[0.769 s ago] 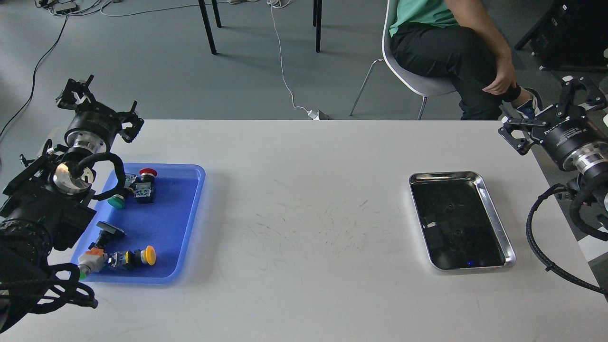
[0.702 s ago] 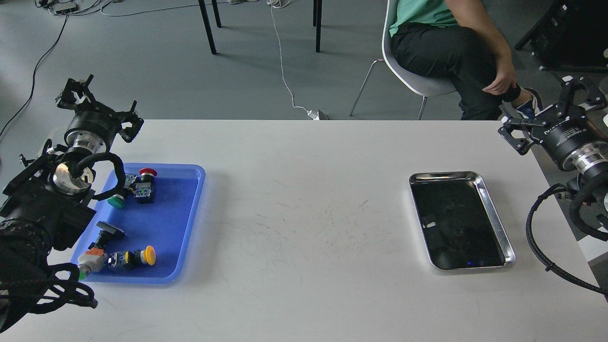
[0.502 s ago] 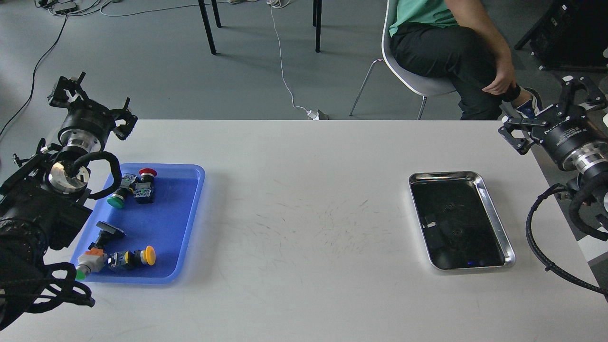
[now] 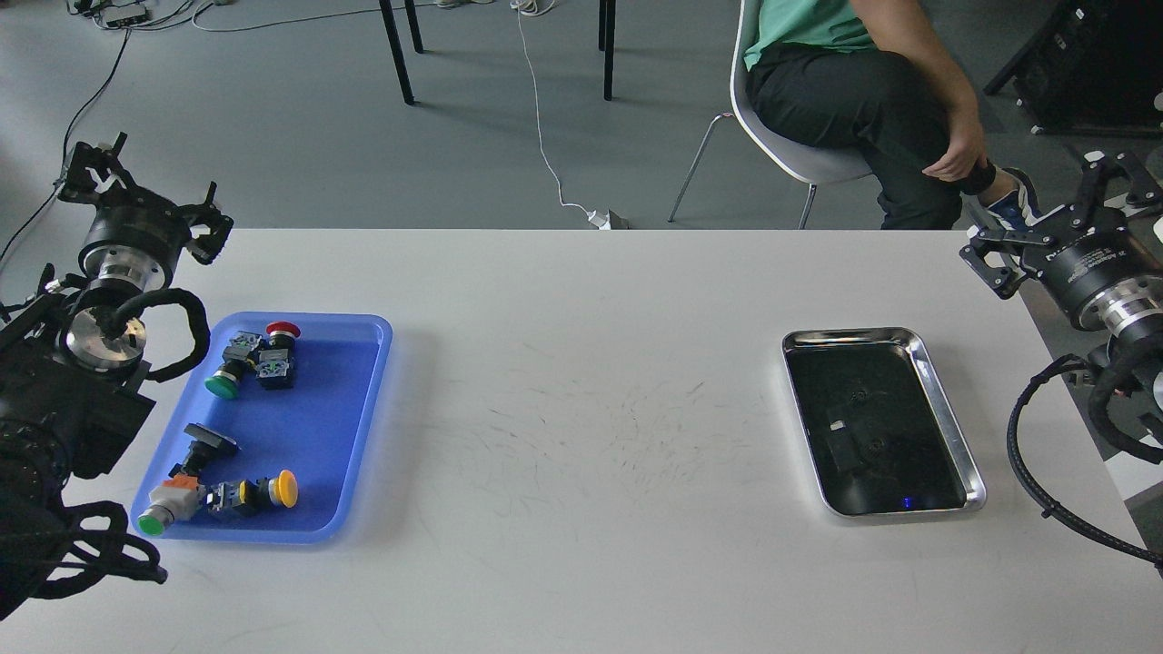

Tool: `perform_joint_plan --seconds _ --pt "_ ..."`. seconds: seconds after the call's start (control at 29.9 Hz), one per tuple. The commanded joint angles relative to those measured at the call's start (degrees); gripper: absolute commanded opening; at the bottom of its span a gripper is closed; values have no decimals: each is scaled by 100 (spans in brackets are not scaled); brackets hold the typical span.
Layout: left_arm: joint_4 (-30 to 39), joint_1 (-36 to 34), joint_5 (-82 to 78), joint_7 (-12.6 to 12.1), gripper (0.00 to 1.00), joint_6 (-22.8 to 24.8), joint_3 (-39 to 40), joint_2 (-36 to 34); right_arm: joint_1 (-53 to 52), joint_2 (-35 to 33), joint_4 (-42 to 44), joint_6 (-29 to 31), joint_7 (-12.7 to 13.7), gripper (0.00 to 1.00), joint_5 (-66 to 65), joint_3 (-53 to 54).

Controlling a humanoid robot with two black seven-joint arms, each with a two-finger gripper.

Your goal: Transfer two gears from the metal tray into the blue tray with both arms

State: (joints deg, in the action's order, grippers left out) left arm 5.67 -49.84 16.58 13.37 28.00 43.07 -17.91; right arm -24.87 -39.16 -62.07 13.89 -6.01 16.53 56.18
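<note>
The metal tray [image 4: 849, 336] lies on the right of the white table. Two tiny black gears sit on its dark floor, one [image 4: 856, 396] farther back and one [image 4: 876, 443] nearer, both faint against the reflection. The blue tray [image 4: 318, 436] lies on the left of the table. My left gripper [image 4: 145, 195] is open and empty, raised behind the blue tray's far left corner. My right gripper [image 4: 1054, 218] is open and empty, raised beyond the table's right edge, behind and to the right of the metal tray.
Several push-button switches lie in the blue tray: a red-capped one [image 4: 283, 329], a green one [image 4: 221, 385], a yellow one [image 4: 286, 488], and a black one [image 4: 207, 440]. A seated person [image 4: 872, 91] is behind the table's far edge.
</note>
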Motion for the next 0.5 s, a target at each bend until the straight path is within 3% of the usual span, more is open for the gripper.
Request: perform_joint_plan --seconds 0.0,0.13,0.23,0.47 --pt "5 -26 3 289 99 0 -35 -2 -26 5 -7 44 12 99 0 25" --pt "40 -43 -41 193 99 0 -44 -11 -18 14 2 -9 4 99 0 25" --pt "40 -43 -67 -88 99 0 -44 15 9 5 -7 0 4 99 0 25" --pt "49 -61 -76 -80 99 0 -44 147 0 5 -24 -9 4 99 0 51"
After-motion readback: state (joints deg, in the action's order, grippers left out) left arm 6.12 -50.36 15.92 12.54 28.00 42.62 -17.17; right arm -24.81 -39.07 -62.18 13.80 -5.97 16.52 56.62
